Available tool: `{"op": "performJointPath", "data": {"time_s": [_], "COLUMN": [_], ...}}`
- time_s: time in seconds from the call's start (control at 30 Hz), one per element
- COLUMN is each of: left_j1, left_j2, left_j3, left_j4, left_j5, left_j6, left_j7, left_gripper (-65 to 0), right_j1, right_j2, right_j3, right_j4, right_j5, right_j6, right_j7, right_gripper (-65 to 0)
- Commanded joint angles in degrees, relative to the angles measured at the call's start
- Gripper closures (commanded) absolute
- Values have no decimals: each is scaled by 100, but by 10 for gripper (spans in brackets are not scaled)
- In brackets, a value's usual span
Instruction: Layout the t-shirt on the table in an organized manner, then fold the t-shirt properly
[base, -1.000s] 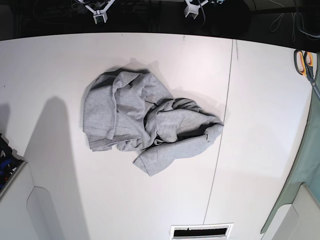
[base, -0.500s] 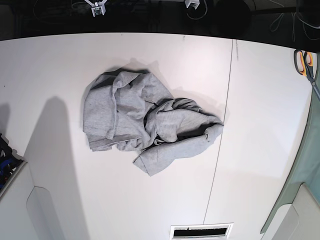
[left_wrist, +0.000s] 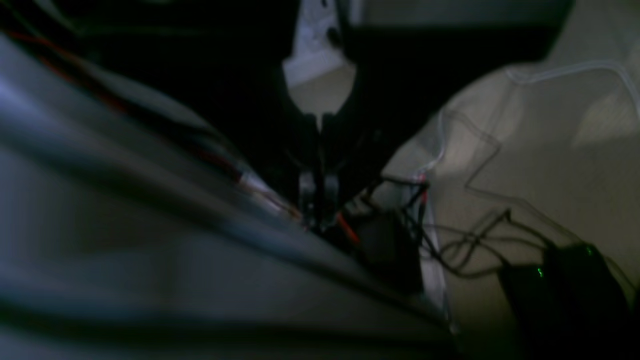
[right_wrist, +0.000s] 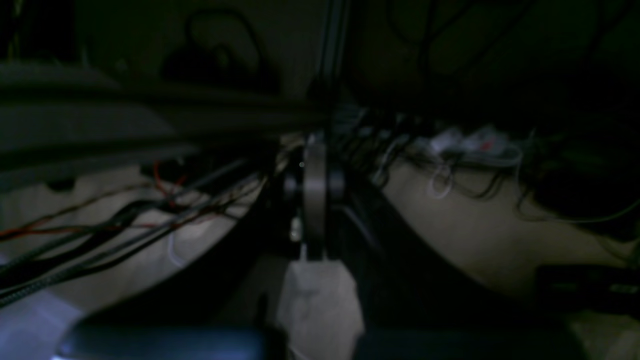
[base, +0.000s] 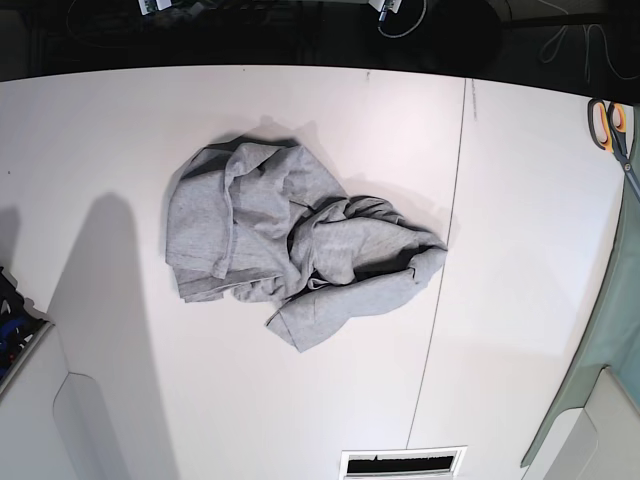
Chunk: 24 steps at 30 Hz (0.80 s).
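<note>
The t-shirt (base: 290, 245), light heather grey, lies crumpled in a heap on the white table (base: 520, 200), left of the thin dark seam (base: 447, 240). No lettering shows. Both arms are drawn back beyond the table's far edge, and only scraps of them show at the top of the base view. In the dark left wrist view my left gripper (left_wrist: 320, 165) has its fingers pressed together over cables and floor. In the right wrist view my right gripper (right_wrist: 315, 210) also looks shut and empty. Neither wrist view shows the shirt.
Orange-handled scissors (base: 612, 125) lie at the table's far right edge. A green cloth (base: 612, 330) hangs along the right side. A slotted vent (base: 403, 463) sits at the near edge. A blue-and-black object (base: 10, 325) is at the left edge.
Both grippers have withdrawn further past the table's far edge and nearly left the base view. The t-shirt has not moved.
</note>
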<state>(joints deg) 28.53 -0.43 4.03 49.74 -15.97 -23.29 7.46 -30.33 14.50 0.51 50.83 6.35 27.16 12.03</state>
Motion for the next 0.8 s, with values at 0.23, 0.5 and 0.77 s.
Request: {"op": "performJointPath", "data": {"time_s": [0.23,0.5,0.77], "left_j1": [935,1709,1722], "left_j2": [-186,-839,-1316], "left_j3": [-688,-750,-750], "left_j4": [2337,4533,5775], "left_j5": [-623,-750,-772], "left_j6": [-57,-50,-20], "left_j7": [450,522,525], "left_gripper": [0,0,-50], "right_j1": [-1191,-1749,-1008], "right_j2": [485,691,599], "right_j3": [11,61,66], "right_j4": [2199,4138,4852], "right_j5": [378,809,1228], "right_j6": [337,330,262], "right_j7": [83,-74,-369], "right_gripper": [0,0,-65]}}
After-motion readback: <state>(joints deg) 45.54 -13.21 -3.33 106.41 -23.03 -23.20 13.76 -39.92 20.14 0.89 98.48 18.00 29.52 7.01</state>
